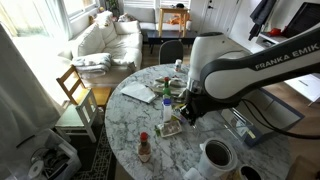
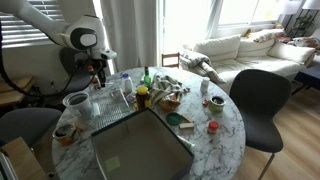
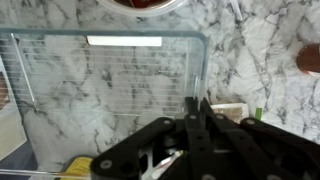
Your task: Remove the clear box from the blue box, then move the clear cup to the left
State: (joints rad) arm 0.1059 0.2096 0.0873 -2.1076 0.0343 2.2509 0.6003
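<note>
The gripper (image 3: 200,112) was clenched, fingers almost together w/ a slight gap. Its tips were partway along the side wall of the clear box (image 3: 110,90) (couldn't tell if the thin wall was nipped btwn them). The clear box lay on the marble table (image 2: 228,115), outside the blue box (image 2: 150,145) and just past its far edge in an exterior view. The clear cup (image 2: 75,100) stood upright just beside the clear box, near the arm. A yellow-lidded jar (image 2: 142,97) stood at the clear box's other side.
</note>
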